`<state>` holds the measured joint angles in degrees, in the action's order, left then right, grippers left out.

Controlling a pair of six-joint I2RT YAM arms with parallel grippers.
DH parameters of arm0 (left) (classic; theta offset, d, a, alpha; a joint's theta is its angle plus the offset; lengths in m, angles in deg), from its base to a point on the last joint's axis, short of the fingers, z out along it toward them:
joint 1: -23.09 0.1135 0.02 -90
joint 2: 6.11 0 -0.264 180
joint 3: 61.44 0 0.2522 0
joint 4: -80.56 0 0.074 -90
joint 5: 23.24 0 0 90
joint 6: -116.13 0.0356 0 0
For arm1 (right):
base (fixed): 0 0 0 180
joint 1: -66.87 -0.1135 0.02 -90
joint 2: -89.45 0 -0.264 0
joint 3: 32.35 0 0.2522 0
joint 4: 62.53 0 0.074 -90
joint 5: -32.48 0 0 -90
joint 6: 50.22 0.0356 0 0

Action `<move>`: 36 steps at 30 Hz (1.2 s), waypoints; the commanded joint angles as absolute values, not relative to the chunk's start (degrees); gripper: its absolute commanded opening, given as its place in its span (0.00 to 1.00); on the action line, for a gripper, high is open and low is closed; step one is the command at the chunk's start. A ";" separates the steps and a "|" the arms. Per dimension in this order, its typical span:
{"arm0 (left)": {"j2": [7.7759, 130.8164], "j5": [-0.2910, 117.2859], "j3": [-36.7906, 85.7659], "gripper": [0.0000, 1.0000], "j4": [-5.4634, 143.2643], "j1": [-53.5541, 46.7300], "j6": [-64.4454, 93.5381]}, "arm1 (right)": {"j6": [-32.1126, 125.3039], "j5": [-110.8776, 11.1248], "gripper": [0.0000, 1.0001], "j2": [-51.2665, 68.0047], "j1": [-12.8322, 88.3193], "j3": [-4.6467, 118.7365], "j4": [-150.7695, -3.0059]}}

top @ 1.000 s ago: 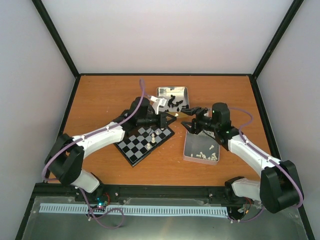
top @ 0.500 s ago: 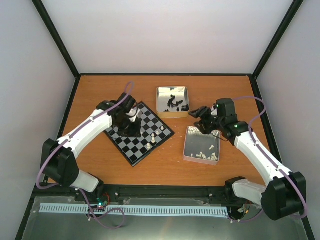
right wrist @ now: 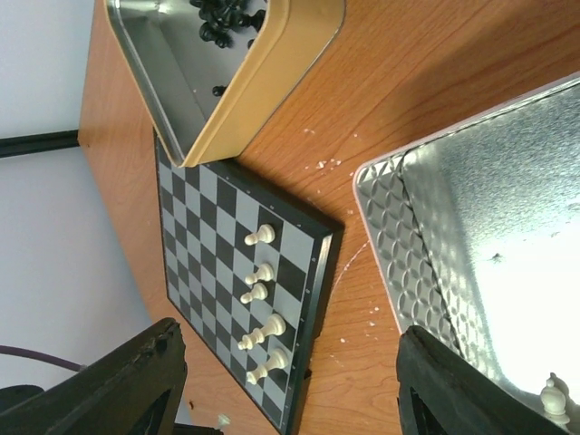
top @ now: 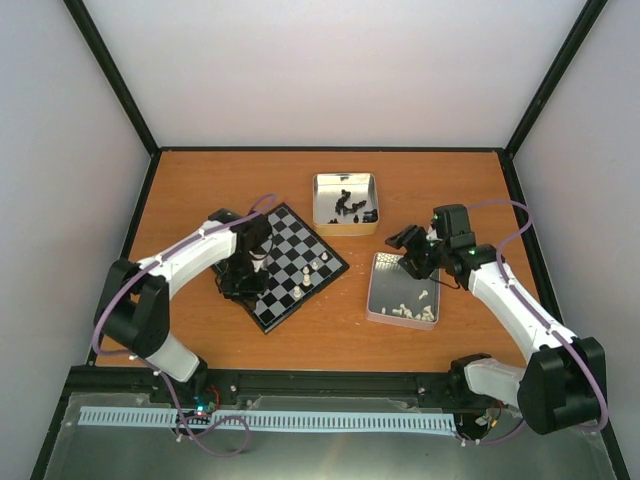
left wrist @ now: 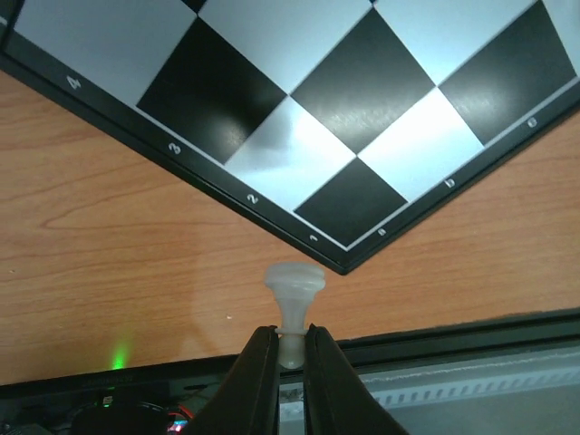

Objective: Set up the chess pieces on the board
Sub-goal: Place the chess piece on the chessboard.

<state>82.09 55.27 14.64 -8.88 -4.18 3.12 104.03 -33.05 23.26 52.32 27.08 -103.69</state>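
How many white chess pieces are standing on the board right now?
5 white pieces, in a line along the board edge nearest the silver tin. The left end effector holds a sixth piece near the board's corner; that arm may hide more.

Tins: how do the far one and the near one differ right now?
The far tin has gold outer walls and holds black chessmen; the near tin looks silver and holds cream chessmen, mostly bunched at its near end. Both are square, shiny and open-topped.

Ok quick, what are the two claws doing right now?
Left gripper: shut on a white piece.
Right gripper: open, holding nothing.
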 commanded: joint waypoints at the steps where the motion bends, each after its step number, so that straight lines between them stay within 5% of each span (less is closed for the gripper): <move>1: 85.53 57.12 18.38 0.01 -9.98 -3.81 4.10 | 102.07 -32.53 0.64 21.52 54.39 27.55 -104.21; 20: 93.77 56.31 16.58 0.02 -4.44 -3.81 6.32 | 100.70 -31.26 0.64 18.87 55.88 28.46 -103.59; 36: 90.92 57.18 20.73 0.43 -4.91 -3.81 5.62 | 96.32 -32.95 0.64 20.83 56.24 28.62 -107.56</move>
<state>93.35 56.56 16.17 -5.06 -4.18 5.98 100.55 -31.17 19.15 55.65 27.45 -103.93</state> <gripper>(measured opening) 0.392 0.640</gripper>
